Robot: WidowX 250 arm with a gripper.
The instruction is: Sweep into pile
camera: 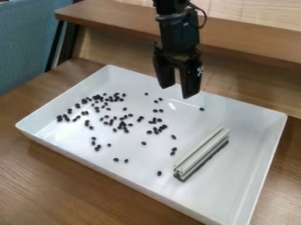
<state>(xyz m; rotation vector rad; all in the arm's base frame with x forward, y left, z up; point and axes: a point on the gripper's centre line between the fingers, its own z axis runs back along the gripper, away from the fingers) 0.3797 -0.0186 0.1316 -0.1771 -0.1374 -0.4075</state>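
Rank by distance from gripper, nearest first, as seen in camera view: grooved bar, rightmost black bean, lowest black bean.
From the gripper:
1. Rightmost bean: just below it, slightly to image right.
2. Grooved bar: image-right half of tray.
3. Lowest bean: near the tray's lower edge.

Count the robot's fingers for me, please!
2. On the black gripper, one finger is on the picture's left and the other finger on the right, with a gap between them. Both hang over the white tray.
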